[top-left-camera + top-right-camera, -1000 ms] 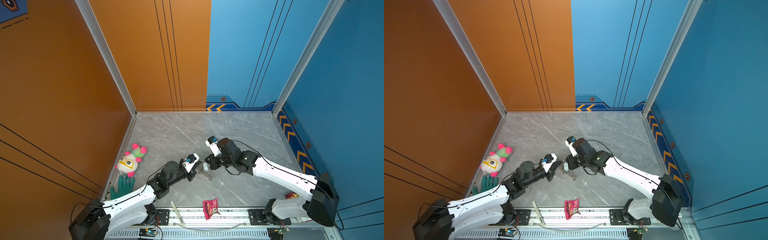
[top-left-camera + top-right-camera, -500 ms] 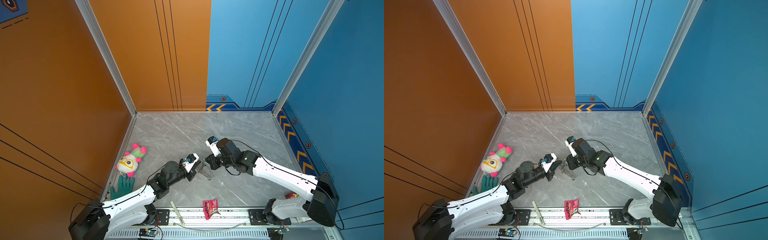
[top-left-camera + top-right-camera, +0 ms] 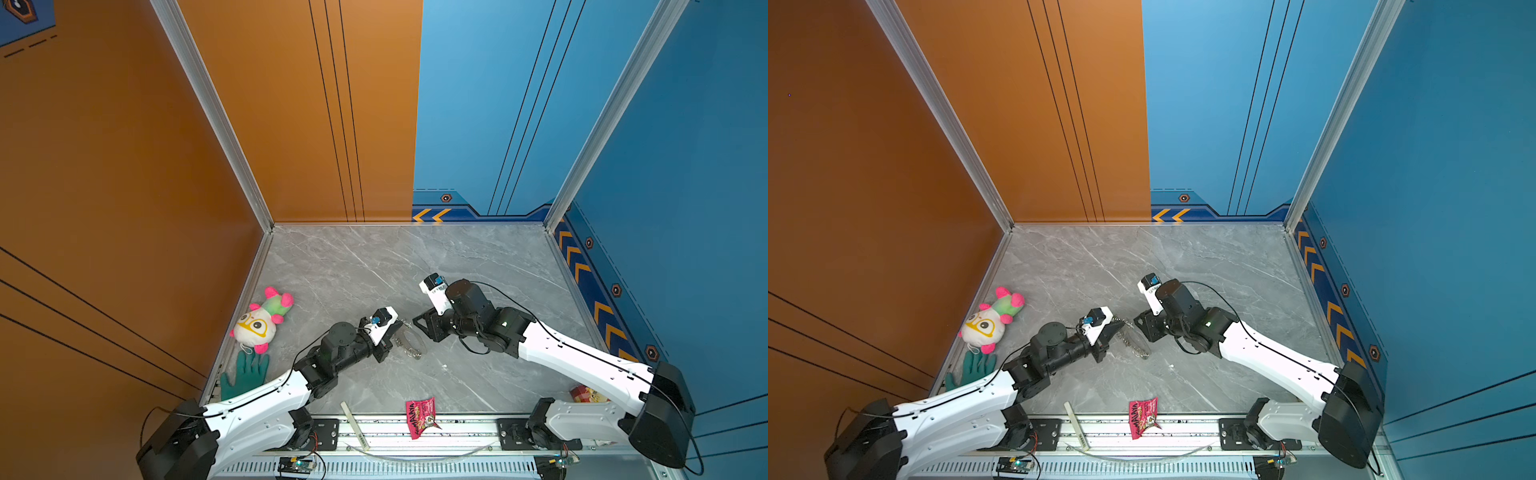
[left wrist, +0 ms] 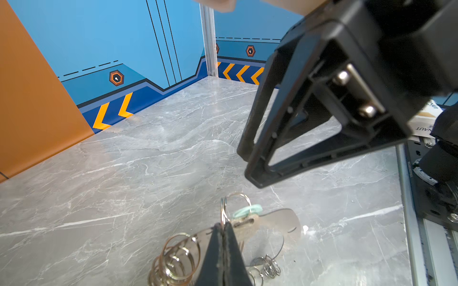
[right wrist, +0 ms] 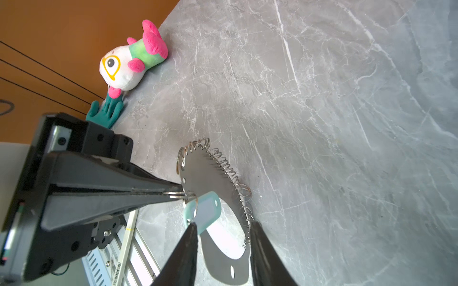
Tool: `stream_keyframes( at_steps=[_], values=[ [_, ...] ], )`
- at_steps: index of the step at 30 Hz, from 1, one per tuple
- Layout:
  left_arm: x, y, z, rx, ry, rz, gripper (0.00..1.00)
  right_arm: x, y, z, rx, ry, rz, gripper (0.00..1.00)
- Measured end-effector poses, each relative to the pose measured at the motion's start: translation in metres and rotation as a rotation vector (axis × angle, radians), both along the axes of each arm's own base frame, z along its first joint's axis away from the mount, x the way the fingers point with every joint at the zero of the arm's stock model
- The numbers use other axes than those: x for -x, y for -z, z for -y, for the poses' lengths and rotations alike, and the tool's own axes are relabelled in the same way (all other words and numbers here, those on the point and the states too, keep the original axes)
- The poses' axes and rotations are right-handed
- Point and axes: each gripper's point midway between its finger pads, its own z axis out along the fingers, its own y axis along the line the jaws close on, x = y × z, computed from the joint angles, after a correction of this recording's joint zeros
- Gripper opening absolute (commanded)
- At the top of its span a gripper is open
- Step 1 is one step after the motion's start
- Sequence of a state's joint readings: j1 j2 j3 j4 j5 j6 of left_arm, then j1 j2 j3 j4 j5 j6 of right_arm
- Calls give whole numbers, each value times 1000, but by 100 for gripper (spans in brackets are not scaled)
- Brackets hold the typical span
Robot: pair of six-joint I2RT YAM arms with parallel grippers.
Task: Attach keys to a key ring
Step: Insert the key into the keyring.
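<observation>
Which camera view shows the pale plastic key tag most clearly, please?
The right wrist view: the key tag faces the camera, close up. The left wrist view shows only its thin edge; both top views leave it too small to discern.

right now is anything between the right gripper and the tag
Nothing visible. The tag hangs on a small ring pinched by the shut left gripper, right at one tip of the open right gripper. The key ring lies behind it, not between.
</observation>
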State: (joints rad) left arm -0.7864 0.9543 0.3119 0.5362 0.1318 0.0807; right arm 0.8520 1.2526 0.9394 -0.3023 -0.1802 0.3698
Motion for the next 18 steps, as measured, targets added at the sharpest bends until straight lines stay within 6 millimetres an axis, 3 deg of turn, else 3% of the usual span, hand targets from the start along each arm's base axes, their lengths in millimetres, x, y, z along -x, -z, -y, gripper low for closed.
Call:
stream_keyframes(
  at_steps=[11,18],
  values=[
    [-1,-2,0,9,-2,5,0,14,0,-14,-12,-77,38,40],
    [-1,-4,1,16,-1,11,0,8,7,-15,49,-65,67,32]
  ],
)
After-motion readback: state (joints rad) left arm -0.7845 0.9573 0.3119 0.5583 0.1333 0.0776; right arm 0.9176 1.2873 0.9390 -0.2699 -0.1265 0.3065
